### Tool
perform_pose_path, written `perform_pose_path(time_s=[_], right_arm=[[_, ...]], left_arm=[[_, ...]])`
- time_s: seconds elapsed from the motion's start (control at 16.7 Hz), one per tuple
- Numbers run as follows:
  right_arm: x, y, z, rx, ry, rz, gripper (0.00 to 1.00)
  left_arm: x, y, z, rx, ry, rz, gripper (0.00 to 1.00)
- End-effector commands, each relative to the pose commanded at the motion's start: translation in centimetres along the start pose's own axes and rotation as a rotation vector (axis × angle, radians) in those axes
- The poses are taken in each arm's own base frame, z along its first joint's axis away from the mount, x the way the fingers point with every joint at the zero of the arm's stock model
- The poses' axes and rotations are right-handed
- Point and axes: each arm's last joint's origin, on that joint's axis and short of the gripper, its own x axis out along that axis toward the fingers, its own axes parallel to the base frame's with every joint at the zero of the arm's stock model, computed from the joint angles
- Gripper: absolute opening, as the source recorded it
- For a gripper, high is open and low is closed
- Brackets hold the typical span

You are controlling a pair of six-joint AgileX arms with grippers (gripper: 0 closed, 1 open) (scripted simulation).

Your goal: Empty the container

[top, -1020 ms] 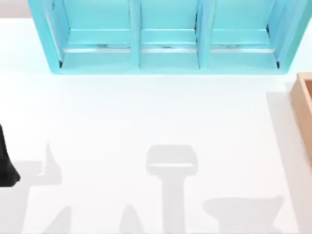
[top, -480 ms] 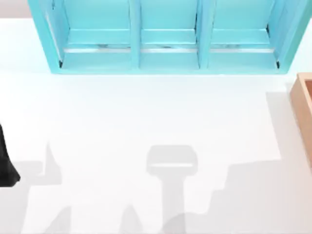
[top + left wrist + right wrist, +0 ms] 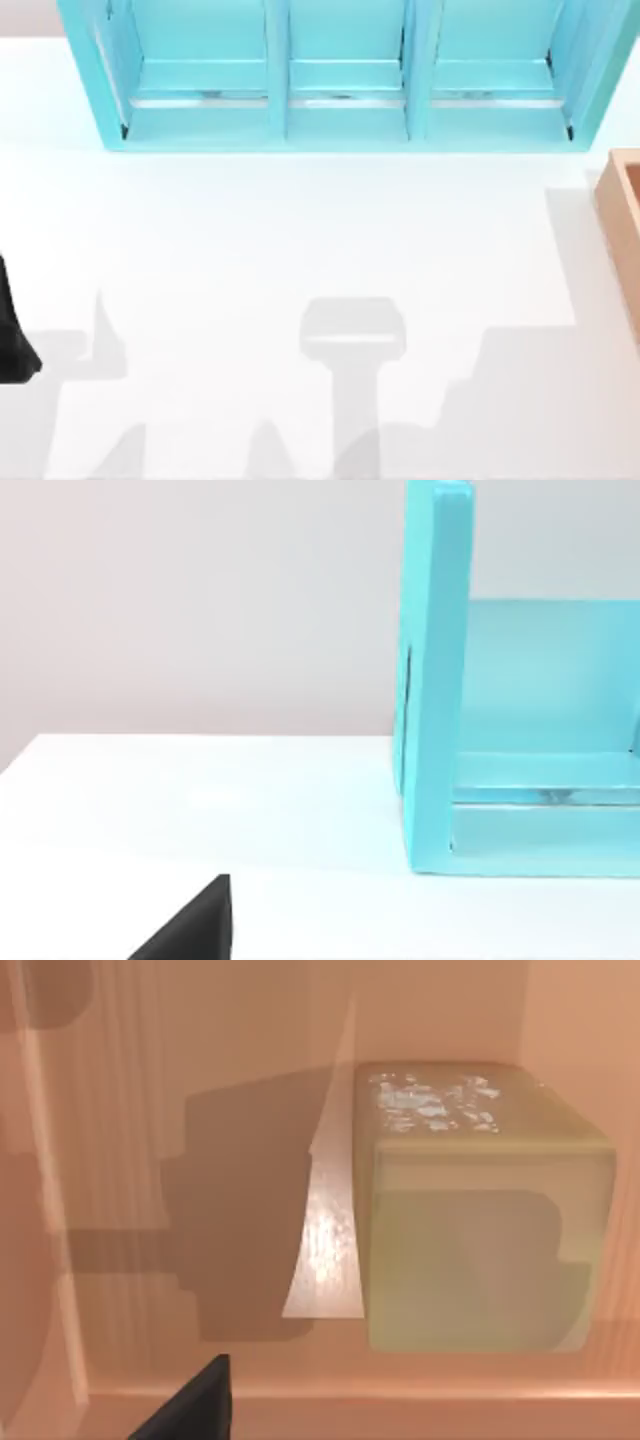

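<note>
- Top view: the container [image 3: 622, 235] is cut off by the right edge of the picture, so just a strip of its light-brown wall and a sliver of the darker inside can be seen, at the right side of the table [image 3: 300, 230].
- A black part of the left arm [image 3: 12, 340] pokes in at the left edge, the rest cut off; whether that hand is open or shut cannot be told.
- The turquoise shelf unit [image 3: 345, 80] runs along the far side, its top cropped; its three bays face the near side.
- The wide white middle of the table between shelf, box and left arm lies open, crossed by grey shadows near the front.
- Right wrist view: the camera looks down into the box at a pale yellow-green block [image 3: 480, 1210] lying on the orange-brown floor, near one inner wall. A dark corner of the right gripper [image 3: 190, 1410] shows; its opening cannot be told, and nothing is seen in its grasp.
- Left wrist view: the shelf's end wall [image 3: 435, 680] stands on the white table, with bare table beside it.
</note>
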Motion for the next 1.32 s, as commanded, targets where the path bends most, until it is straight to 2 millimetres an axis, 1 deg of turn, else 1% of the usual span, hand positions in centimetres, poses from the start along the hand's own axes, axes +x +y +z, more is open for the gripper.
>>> perform_pose_path(time_s=[0.06, 0.18, 0.48, 0.6, 0.72, 0.9, 1.32], right_arm=[[0.4, 0.0, 0.0, 0.002, 0.002, 0.001, 1.0], [1.9, -0.1, 0.2, 0.004, 0.007, 0.003, 1.0], [7.7, -0.2, 0.4, 0.003, -0.012, -0.004, 1.0], [9.3, -0.2, 0.1, 0.003, -0.003, -0.001, 1.0], [9.9, -0.1, 0.0, 0.003, 0.002, 0.001, 1.0], [9.9, -0.1, 0.0, 0.003, 0.002, 0.001, 1.0], [9.9, -0.1, 0.0, 0.003, 0.002, 0.001, 0.47]], left_arm=[[0.0, 0.0, 0.0, 0.0, 0.0, 0.0, 1.0], [0.0, 0.0, 0.0, 0.0, 0.0, 0.0, 1.0], [0.0, 0.0, 0.0, 0.0, 0.0, 0.0, 1.0], [0.0, 0.0, 0.0, 0.0, 0.0, 0.0, 1.0], [0.0, 0.0, 0.0, 0.0, 0.0, 0.0, 1.0], [0.0, 0.0, 0.0, 0.0, 0.0, 0.0, 1.0], [0.0, 0.0, 0.0, 0.0, 0.0, 0.0, 1.0]])
